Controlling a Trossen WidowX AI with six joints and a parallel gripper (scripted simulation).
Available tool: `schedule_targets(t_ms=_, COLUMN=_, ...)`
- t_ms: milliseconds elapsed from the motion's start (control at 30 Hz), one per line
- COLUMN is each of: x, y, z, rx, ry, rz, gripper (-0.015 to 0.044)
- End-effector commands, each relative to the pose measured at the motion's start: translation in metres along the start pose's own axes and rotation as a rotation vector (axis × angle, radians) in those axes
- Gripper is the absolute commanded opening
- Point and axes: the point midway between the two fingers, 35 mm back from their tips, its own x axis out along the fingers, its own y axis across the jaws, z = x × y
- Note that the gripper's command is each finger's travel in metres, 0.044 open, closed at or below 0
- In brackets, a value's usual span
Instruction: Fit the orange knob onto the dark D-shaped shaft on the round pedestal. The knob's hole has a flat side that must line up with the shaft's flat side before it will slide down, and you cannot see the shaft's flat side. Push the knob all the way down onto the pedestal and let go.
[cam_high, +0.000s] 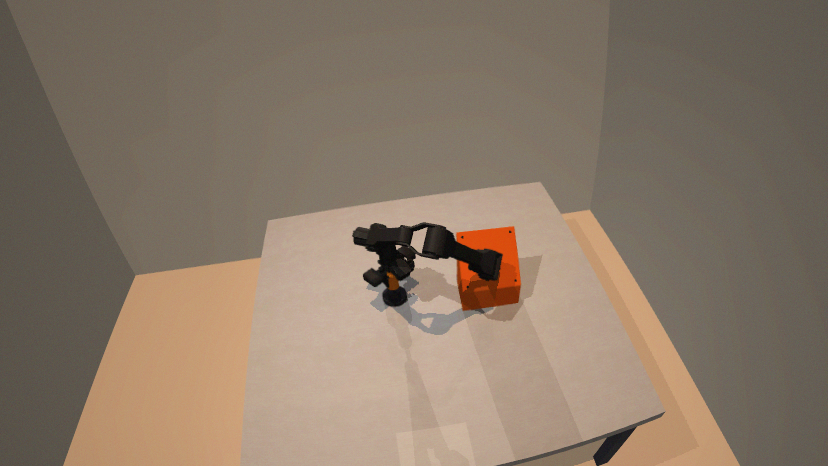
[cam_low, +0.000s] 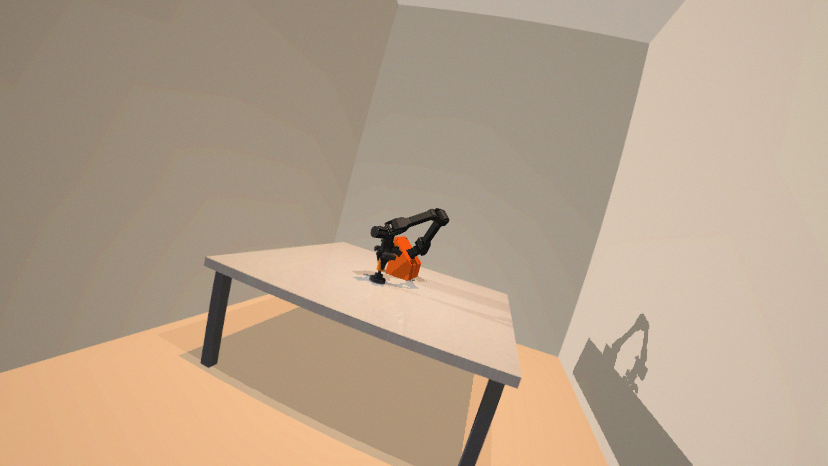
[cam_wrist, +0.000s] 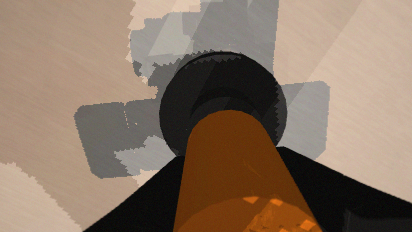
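The orange knob (cam_high: 393, 282) (cam_low: 379, 265) (cam_wrist: 230, 160) stands upright directly above the dark round pedestal (cam_high: 394, 298) (cam_low: 377, 279) (cam_wrist: 172, 110). My gripper (cam_high: 392, 274) (cam_low: 380, 259) (cam_wrist: 230, 160) points down and is shut on the knob's sides, with a dark finger on each side in the wrist view. In the wrist view the knob's lower end lies over the middle of the pedestal. The shaft and the knob's hole are hidden. How far down the knob sits on the shaft cannot be told.
An orange box (cam_high: 489, 246) (cam_low: 403, 261) carries the arm's base and stands right of the pedestal in the top view. The arm arches from it over to the pedestal. All stand on a light grey table (cam_high: 324, 376) (cam_low: 324, 283).
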Motion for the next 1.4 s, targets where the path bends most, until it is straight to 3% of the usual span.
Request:
schedule_targets(t_ms=0, x=-0.0038, y=-0.0022, z=-0.0013, rx=-0.006, ry=0.006, rz=-0.002, gripper=0.0)
schedule_targets(t_ms=1367, x=0.0028, y=-0.0008, z=-0.0007, rx=-0.013, ry=0.006, rz=-0.002, gripper=0.0)
